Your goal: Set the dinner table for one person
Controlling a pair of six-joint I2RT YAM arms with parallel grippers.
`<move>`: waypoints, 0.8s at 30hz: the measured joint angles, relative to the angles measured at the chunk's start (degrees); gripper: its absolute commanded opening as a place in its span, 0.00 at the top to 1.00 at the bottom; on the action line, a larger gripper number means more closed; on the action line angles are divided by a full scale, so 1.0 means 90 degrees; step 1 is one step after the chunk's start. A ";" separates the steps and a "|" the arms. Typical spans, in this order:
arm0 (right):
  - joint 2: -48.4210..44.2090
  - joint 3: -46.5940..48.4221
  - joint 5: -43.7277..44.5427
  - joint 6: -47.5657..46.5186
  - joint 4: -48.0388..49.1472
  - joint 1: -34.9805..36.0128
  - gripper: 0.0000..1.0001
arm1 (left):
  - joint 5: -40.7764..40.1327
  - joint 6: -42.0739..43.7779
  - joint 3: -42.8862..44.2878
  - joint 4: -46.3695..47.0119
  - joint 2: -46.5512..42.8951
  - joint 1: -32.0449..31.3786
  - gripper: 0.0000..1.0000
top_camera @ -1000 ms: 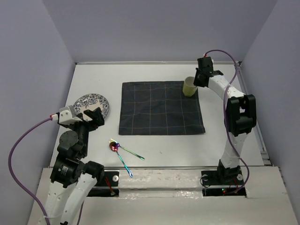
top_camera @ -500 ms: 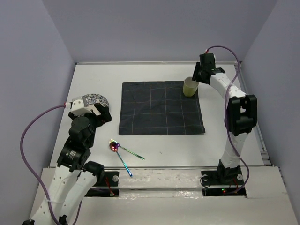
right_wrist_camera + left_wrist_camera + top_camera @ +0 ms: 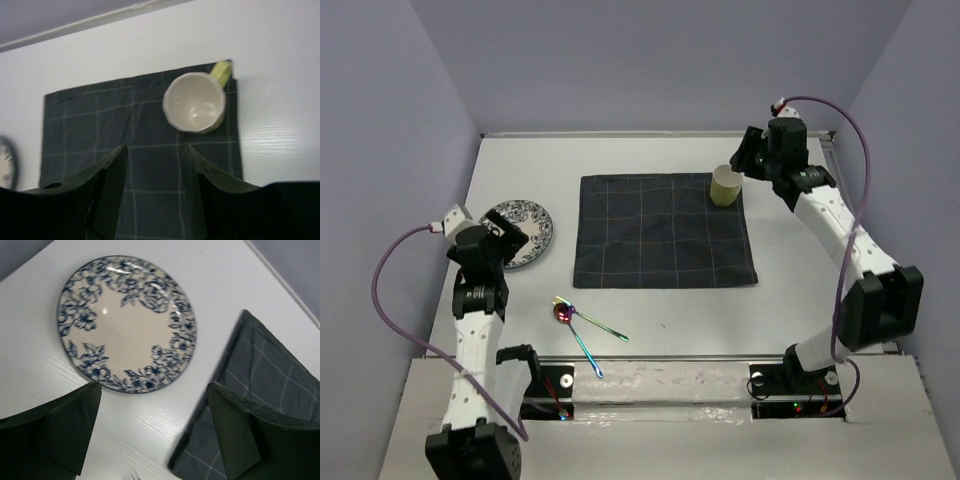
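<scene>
A blue floral plate [image 3: 527,226] lies on the white dinner table [image 3: 650,310] at the left, left of the dark checked cloth [image 3: 663,230]. My left gripper [image 3: 505,246] hovers open and empty at the plate's near edge. In the left wrist view the plate [image 3: 125,322] lies ahead of the left gripper [image 3: 152,390], with the cloth [image 3: 265,385] to the right. A yellow-green mug [image 3: 724,186] stands on the cloth's far right corner. My right gripper [image 3: 748,163] is open and empty raised above the table to its right. In the right wrist view the mug [image 3: 195,102] lies ahead of the right gripper [image 3: 155,147].
An iridescent spoon [image 3: 563,314] and fork [image 3: 602,326] lie crossed on the table near its front edge, left of centre. Grey walls close in the table at the back and sides.
My left arm has swung, and its gripper has shifted left over the plate's near edge. My right arm's elbow has moved out to the right, with its gripper still by the mug.
</scene>
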 measured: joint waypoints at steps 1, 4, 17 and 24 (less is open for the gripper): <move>-0.0306 -0.0238 -0.0063 0.0058 0.0078 0.0124 0.47 | 0.0180 -0.0075 -0.0097 0.0100 0.0104 0.0308 0.02; -0.1294 -0.1268 -0.0299 0.0228 0.0646 0.0894 0.47 | 0.0736 -0.0406 -0.0607 0.0427 0.0554 0.1156 0.03; -0.1914 -0.3126 -0.0673 0.0641 0.1341 0.2773 0.47 | 0.2098 -0.1506 -0.1455 0.2149 0.2613 0.2552 0.16; -0.1960 -0.3087 -0.0585 0.0537 0.1362 0.2880 0.47 | 0.2178 -0.1957 -0.1455 0.3079 0.3453 0.2577 0.36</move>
